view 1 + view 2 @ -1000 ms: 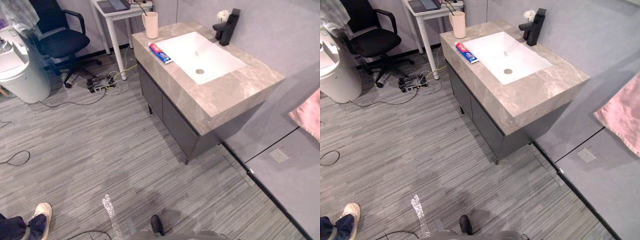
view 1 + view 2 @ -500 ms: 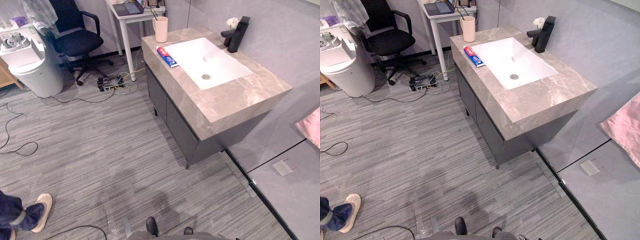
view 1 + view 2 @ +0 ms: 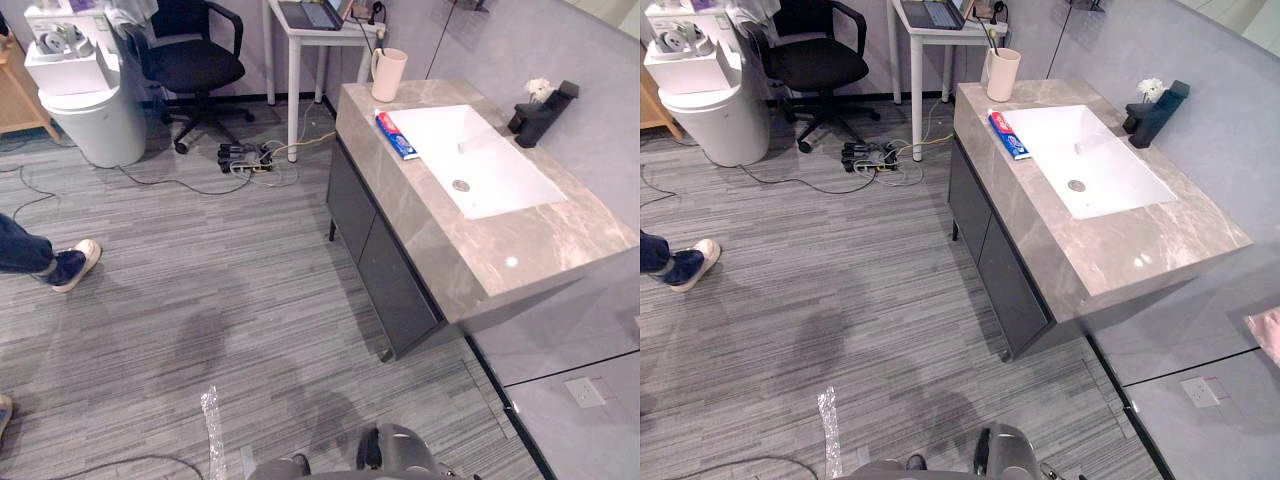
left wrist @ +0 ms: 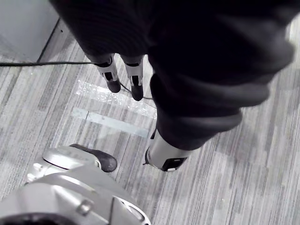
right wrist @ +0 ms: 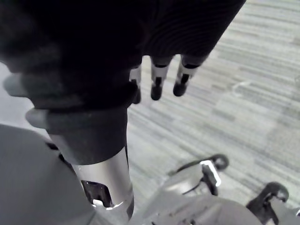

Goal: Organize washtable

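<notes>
Both hands are hanging low over the floor (image 3: 200,300), nothing in either. On the left hand (image 4: 135,80) the fingers are hanging straight and relaxed, thumb off to one side, empty. The right hand (image 5: 157,83) is doing the same: fingers loosely spread, gripping nothing.

The washtable (image 3: 520,250) is sitting ahead and off to the robot's right, well apart from both hands, so nothing is within reach yet.

- The toothpaste tube (image 3: 397,134) is lying flat on the stone top, just beside the basin (image 3: 480,160), on the side facing the open floor and toward the far end.
- Its long axis is running along that basin edge, roughly parallel to the cabinet front.
- The cup (image 3: 387,73) is standing upright on the far corner, near the tube's far end but not touching it. Something thin is sticking out of it; can't tell what.
- The faucet (image 3: 538,112) and a small white flower (image 3: 540,88) are sitting on the wall side of the basin.

My read: the table is lying on the right, so the right arm is the nearer one. You're probably needing to step in and turn right first. Coming at the cabinet front, the hand would be meeting the tube side-on, so pinching across its short axis looks cleanest.

A person's shoe (image 3: 70,265) is showing far left, well clear of that path.
</notes>
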Tool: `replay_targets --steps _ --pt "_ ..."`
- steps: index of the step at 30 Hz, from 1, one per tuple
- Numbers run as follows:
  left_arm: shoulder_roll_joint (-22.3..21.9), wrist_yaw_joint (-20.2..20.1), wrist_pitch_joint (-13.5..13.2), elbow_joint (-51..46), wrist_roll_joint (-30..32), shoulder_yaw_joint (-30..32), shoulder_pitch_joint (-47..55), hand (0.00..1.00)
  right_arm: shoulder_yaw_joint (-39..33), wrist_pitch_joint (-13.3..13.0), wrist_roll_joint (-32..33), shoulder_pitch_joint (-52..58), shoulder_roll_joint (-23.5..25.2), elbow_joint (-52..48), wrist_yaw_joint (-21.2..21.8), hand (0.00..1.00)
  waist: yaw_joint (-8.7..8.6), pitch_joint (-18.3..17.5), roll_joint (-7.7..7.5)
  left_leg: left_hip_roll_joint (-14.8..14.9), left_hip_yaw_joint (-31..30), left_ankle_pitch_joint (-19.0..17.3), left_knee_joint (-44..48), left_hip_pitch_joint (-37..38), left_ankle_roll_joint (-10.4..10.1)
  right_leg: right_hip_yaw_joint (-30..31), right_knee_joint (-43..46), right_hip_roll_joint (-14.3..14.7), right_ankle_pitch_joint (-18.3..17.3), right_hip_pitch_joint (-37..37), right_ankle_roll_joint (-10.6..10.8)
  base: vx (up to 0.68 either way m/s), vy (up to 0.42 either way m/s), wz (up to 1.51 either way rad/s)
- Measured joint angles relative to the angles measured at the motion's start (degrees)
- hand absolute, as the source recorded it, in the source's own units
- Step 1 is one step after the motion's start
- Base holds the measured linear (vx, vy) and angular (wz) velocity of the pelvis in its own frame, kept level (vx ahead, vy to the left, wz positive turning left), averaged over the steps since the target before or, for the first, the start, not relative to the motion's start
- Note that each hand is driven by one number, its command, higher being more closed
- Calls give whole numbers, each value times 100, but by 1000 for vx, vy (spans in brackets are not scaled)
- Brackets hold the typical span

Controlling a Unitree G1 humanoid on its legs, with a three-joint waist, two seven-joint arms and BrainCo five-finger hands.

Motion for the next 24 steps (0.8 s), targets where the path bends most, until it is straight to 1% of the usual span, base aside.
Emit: replay_targets --steps 1,2,3,4,5,6,7,8,9,10,11,12,13,14,15,16,17,18,19,20,21,22,23,24 --pt "3 1 10 -9 37 3 -31 0 -1 -1 23 -3 4 1 -1 0 -12 -6 -9 -27 -11 -2 -112 118 0 -5 -309 124 128 -84 -74 526 171 8" --pt "20 0 33 -19 178 7 -92 0 -15 -1 39 -14 13 2 -4 0 -62 -9 -20 -99 -90 -22 -300 323 -11 -56 -829 342 427 -211 -218 313 82 19" --pt "29 0 38 -20 218 9 -89 0 -35 2 39 -36 18 9 -10 0 -121 -15 -30 -125 -132 -53 -351 413 -47 -142 -999 414 560 -272 -297 549 115 49" --pt "31 -9 63 -45 343 10 -102 0 -55 18 31 -32 37 9 -10 0 -198 -37 -35 -145 -258 -228 -341 604 -339 -237 -1147 602 805 -398 -484 459 73 53" --pt "14 -18 76 -71 392 71 -71 0 -59 19 27 -22 35 7 -12 0 -213 -70 -11 -127 -286 -316 -302 665 -489 -285 -1084 663 853 -441 -673 724 109 71" --pt "-50 -40 81 -175 428 282 31 0 -72 37 13 50 55 7 -13 0 -236 -176 -75 -152 -322 -414 54 691 -650 -400 -958 716 936 -449 -1148 680 64 74" --pt "-95 -38 75 -260 423 467 150 0 -85 98 -26 133 121 -15 0 0 -273 -328 -181 -212 -326 -526 683 617 -825 -511 -1028 727 1111 -357 -1357 722 40 81" --pt "-100 -33 83 -269 422 580 179 0 -106 126 -30 195 125 -45 23 0 -294 -414 -213 -223 -284 -621 1127 506 -968 -576 -1133 715 1298 -248 -1477 765 -31 69" --pt "-169 -18 120 -243 416 757 152 0 -172 150 -51 288 126 -106 87 0 -248 -523 -157 -166 -117 -722 2091 215 -995 -687 -1147 692 1119 -59 -1714 772 -4 14" --pt "-300 -27 131 -251 410 825 176 0 -149 163 -130 245 -34 -259 123 0 -157 -620 104 294 3 -555 3749 -421 -920 -464 -1249 879 967 137 -1711 907 38 -30" --pt "-345 -30 119 -272 397 797 143 0 -42 115 -212 68 -63 -284 91 0 -99 -608 198 661 184 -569 4919 -933 -910 -273 -1428 1013 913 423 -1668 740 81 -59" --pt "-327 -30 117 -284 395 797 130 0 -21 111 -235 -35 -64 -279 92 0 -98 -596 180 811 276 -571 5237 -1084 -907 -156 -1571 1042 906 599 -1662 816 58 -64" --pt "-296 -8 121 -286 376 787 114 0 14 91 -261 -193 -59 -244 97 0 -99 -584 116 1026 426 -579 5504 -1257 -903 72 -1810 1016 908 955 -1659 630 42 -65" --pt "-297 5 100 -331 275 746 114 0 9 88 -263 -272 -22 -206 94 0 -101 -572 81 1180 492 -636 5489 -1354 -825 289 -2015 943 908 1348 -1659 698 91 -61" --pt "-301 3 86 -374 226 687 110 0 1 82 -264 -273 5 -203 93 0 -100 -566 70 1250 486 -674 5465 -1406 -765 369 -2108 886 908 1536 -1659 506 150 -55" --pt "-276 -31 61 -395 168 552 112 0 -25 84 -239 -295 38 -145 91 0 -83 -534 1 1318 443 -727 5375 -1613 -681 538 -2226 738 908 1804 -1659 477 181 -40" --pt "-239 -30 63 -402 119 510 108 0 -26 87 -239 -323 61 -89 91 0 -80 -522 -42 1310 377 -734 5242 -1744 -676 652 -2272 636 908 1896 -1659 422 226 -67" --pt "-227 -22 60 -407 -32 400 96 0 -26 105 -239 -417 74 37 87 0 -43 -504 -107 1250 229 -738 4691 -2067 -692 940 -2277 395 908 1985 -1657 381 272 -77" --pt "-225 -20 32 -412 -106 362 57 0 -24 111 -249 -451 75 92 60 0 35 -486 -137 1180 128 -722 4175 -2220 -730 1148 -2248 222 880 1999 -1521 367 293 -85" --pt "-221 -16 8 -418 -147 331 38 0 -23 117 -252 -474 73 127 43 0 66 -469 -159 1092 29 -715 3821 -2302 -742 1314 -2247 119 827 2015 -1430 400 403 -105" --pt "-198 -1 -53 -466 -166 200 24 0 -16 134 -303 -569 51 179 -19 0 76 -445 -182 921 -400 -550 2616 -2413 -1004 1806 -2250 -130 637 2018 -1105 257 280 -108" --pt "-203 0 -68 -482 -167 164 44 0 17 131 -312 -613 34 232 -26 0 95 -450 -162 926 -546 -383 1925 -2307 -1195 2024 -2252 -184 555 1968 -967 341 490 -191" --pt "-357 31 -106 -471 -205 157 106 0 192 115 -474 -675 -180 279 -30 0 180 -479 145 1267 -769 84 372 -1978 -1529 2364 -2322 44 506 1843 -643 214 397 -188" --pt "-440 51 -105 -451 -222 166 112 0 258 88 -494 -698 -284 268 -31 0 169 -458 336 1530 -622 750 141 -1889 -1745 2393 -2416 150 487 1855 -538 308 568 -247"
